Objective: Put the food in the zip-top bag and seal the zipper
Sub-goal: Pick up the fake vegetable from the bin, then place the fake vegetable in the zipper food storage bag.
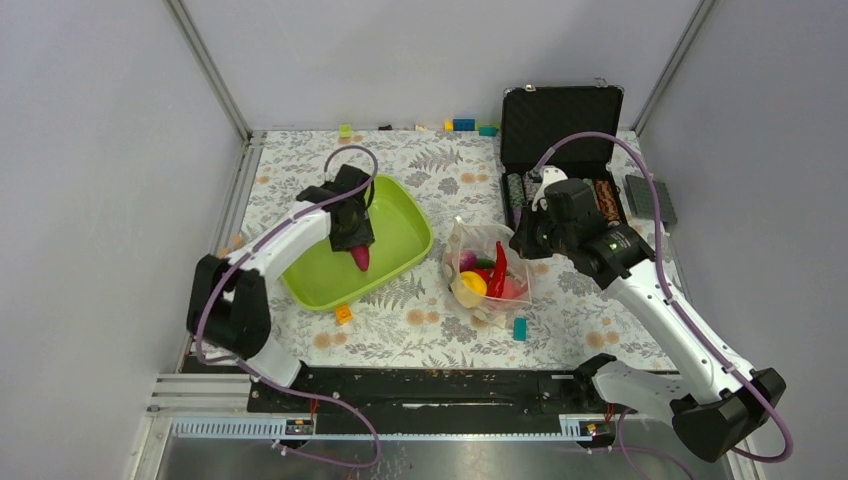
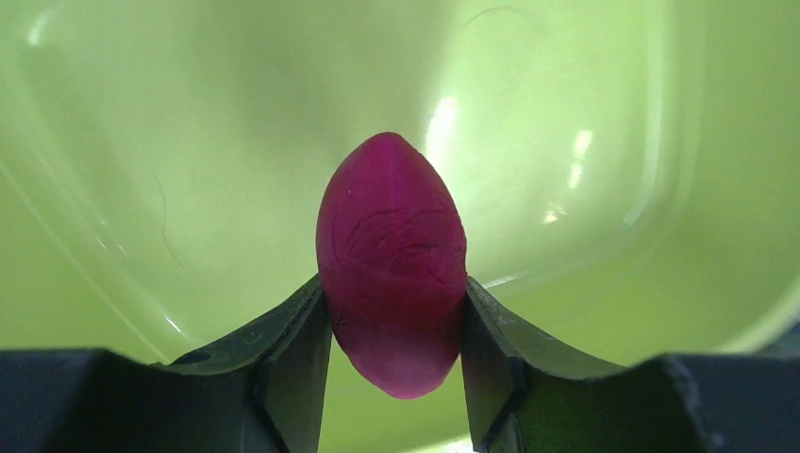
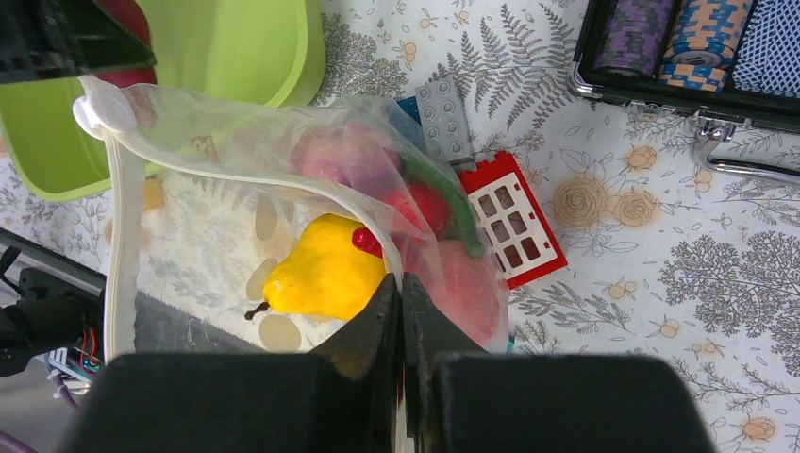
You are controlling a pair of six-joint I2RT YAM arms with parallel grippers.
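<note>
My left gripper (image 1: pixel 357 252) is shut on a dark red, egg-shaped piece of food (image 2: pixel 391 245), held just above the inside of the lime-green tub (image 2: pixel 613 142). The zip-top bag (image 1: pixel 487 262) stands open at the table's middle. Inside it are a yellow fruit (image 3: pixel 325 274), a red chili (image 1: pixel 498 268) and pinkish pieces. My right gripper (image 3: pixel 401 302) is shut on the bag's mouth edge, pinching the whitish zipper (image 3: pixel 236 162) strip and holding that side up. The strip's white end tab (image 3: pixel 104 109) points toward the tub.
An open black case (image 1: pixel 560 140) with poker chips sits at the back right. Under and beside the bag lie a red block (image 3: pixel 514 226) and a grey block (image 3: pixel 443 118). An orange block (image 1: pixel 343 313) and a teal block (image 1: pixel 519 328) lie near the front. More blocks (image 1: pixel 465 125) line the back edge.
</note>
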